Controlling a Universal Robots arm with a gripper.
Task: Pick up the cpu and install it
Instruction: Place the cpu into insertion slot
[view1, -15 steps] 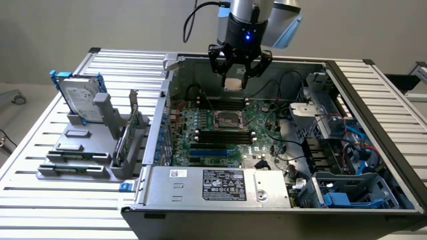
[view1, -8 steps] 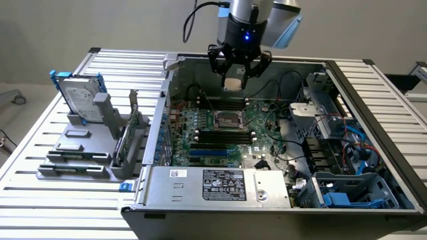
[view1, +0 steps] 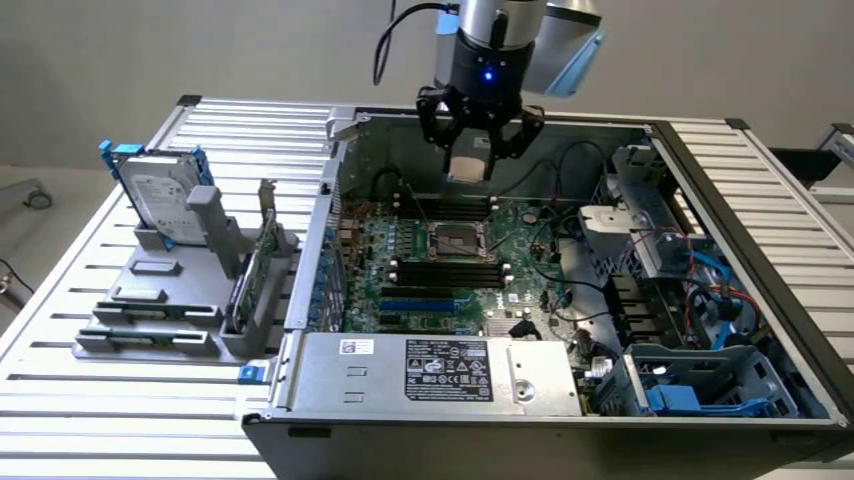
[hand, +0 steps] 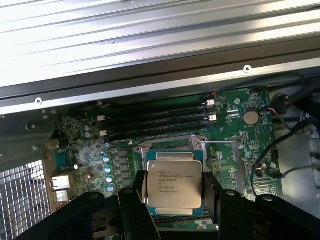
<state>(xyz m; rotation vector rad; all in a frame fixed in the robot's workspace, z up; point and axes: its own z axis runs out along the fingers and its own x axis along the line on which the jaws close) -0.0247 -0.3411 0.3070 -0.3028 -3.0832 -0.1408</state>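
cpu (hand: 172, 185) gripped between fingers (hand: 137, 200), above motherboard (hand: 235, 127)

We note the cpu (hand: 173, 185) silvery-grey on top, dark lettering in rows, blue-green edge. We log the gripper (view1: 470, 162) black, with a blue light (view1: 489, 73) above. Motherboard (hand: 235, 145) green, memory slots (hand: 155, 122) black. Hard drive (view1: 160, 205) silver, rails (view1: 112, 165) blue. Table (view1: 80, 400) pale grey, striped by parallel slats.
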